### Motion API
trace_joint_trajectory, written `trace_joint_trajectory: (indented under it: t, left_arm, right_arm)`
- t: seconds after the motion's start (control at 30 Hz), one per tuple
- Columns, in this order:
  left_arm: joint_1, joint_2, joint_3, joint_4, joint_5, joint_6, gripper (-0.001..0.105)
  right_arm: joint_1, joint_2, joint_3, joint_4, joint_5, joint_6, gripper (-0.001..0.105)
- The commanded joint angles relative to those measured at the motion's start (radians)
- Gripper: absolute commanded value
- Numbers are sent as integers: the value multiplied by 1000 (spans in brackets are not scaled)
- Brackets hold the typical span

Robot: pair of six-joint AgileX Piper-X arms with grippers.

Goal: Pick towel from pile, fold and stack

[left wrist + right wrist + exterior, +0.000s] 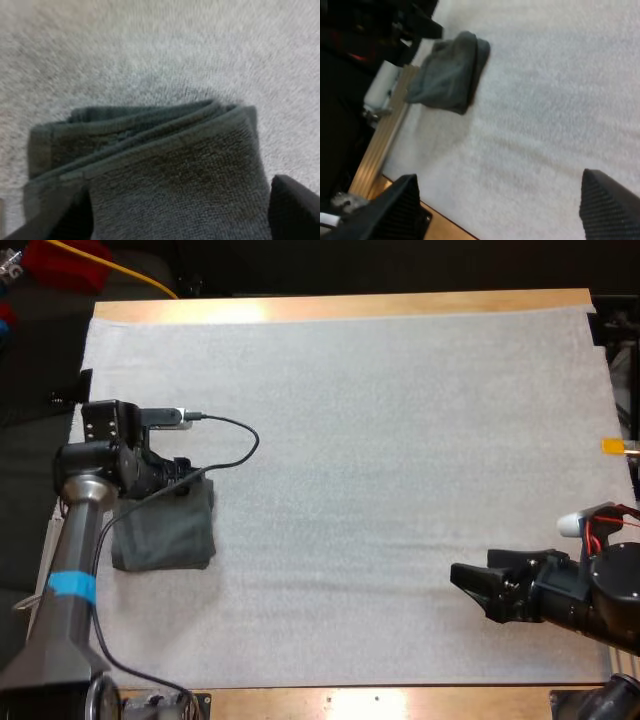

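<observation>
1. High view: a folded dark grey-green terry towel (pixel 165 535) lies flat on the white fabric mat (pixel 380 440), close to the mat's left edge and about midway between its far and near sides.
2. The robot's left gripper (pixel 188 480) hangs over the mat's left side, directly above the towel's far edge. In the left wrist view its black fingers (pixel 75 220) stand spread, one over a corner of the cloth and the other just off its side, pinching nothing.
3. The right gripper (pixel 472 575) hovers over the mat's right side toward its near edge, well apart from the towel. The right wrist view shows its fingers spread wide above bare mat.
4. The towel looks light, soft and limp, with a thick looped pile that should give the fingers grip rather than slip. Nothing about it is fragile.
5. Several layers show at the folded edge in the left wrist view. The bundle would likely sag, and could come unfolded, if lifted by a single layer.
6. The safest hold appears to be at that folded edge or a corner, with the fingers closing across the full thickness so every layer is gathered.
7. The mat itself serves as the holding surface. It carries this one folded towel, which may be the base of the stack.
</observation>
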Motion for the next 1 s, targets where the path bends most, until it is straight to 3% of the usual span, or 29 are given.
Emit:
trace_joint_trajectory:
  t: [0.0,0.47,0.73,0.97]
  left_arm:
    - [0,20,3,-7,-1,-17,69]
    - [0,188,3,-37,7,-17,69]
    - [0,95,-25,3,7,7,69]
    - [0,-86,-32,26,22,8,69]
  right_arm:
    - [1,-3,-3,-33,-11,7,65]
    - [1,-3,-3,-72,-27,40,65]
    - [1,-3,-3,-72,-27,40,65]
    - [1,-3,-3,-72,-23,31,65]
